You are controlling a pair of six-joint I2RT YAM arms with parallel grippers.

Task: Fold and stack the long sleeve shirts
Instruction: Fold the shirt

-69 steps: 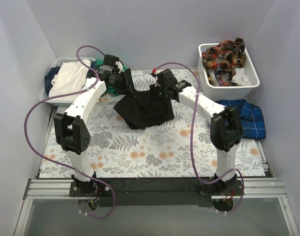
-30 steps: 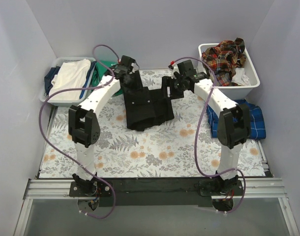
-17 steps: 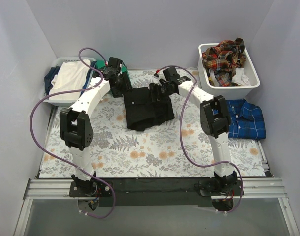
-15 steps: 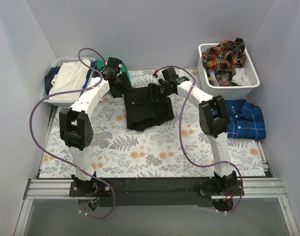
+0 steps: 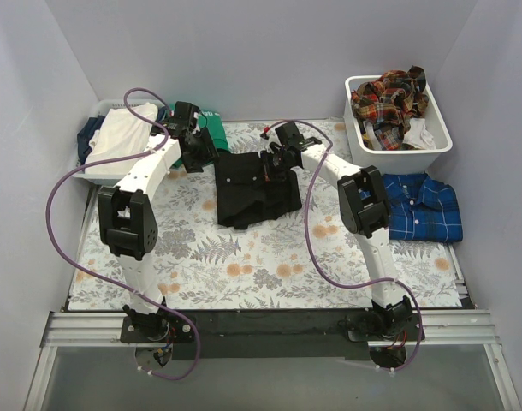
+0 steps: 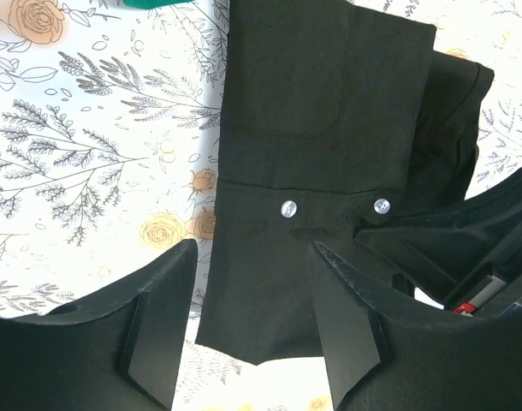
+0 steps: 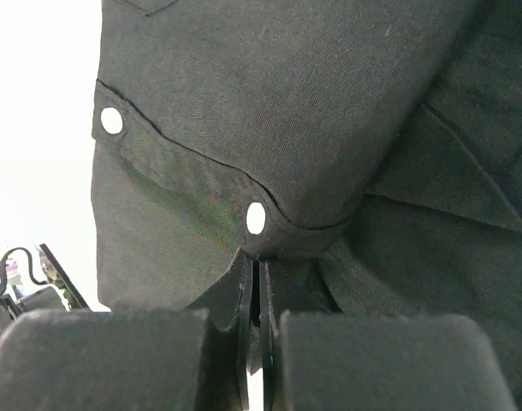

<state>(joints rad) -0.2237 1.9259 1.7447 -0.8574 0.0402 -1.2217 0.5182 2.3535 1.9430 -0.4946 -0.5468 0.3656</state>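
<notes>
Farthest left, at ten o'clock from the table's [image 5: 244,257] middle, a basket [image 5: 76,166] holds a folded white cloth [image 5: 117,137] over something dark blue. A green top [image 5: 212,126] lies just beside it, toward eleven o'clock.

The left gripper [image 5: 198,148] hangs at eleven o'clock, its jaws apart with nothing between them. In its wrist view, the black shirt [image 6: 321,171] lies below and beyond the fingers [image 6: 158,334], apart from them.

That black shirt [image 5: 252,193] sits just past the table's middle, toward twelve o'clock, as a loosely folded heap. It is about as wide as it is deep, so its long axis is hard to call. A band with two silver snaps [image 6: 288,208] runs across it in the left wrist view. The collar cannot be made out.

The right gripper [image 5: 274,161] is at the shirt's middle, jaws closed tight. Its wrist view shows the fingertips [image 7: 244,282] pinching the shirt's [image 7: 269,111] hem just under one snap.

At two o'clock a white bin [image 5: 441,142] holds red plaid shirts [image 5: 388,98] heaped above its rim, with a scrap of white fabric [image 5: 415,134] beneath them.

At three o'clock a blue shirt [image 5: 428,210] lies flat and folded on the table, near the bin. Its long axis runs roughly nine to three, and its collar end seems to point toward ten o'clock.
</notes>
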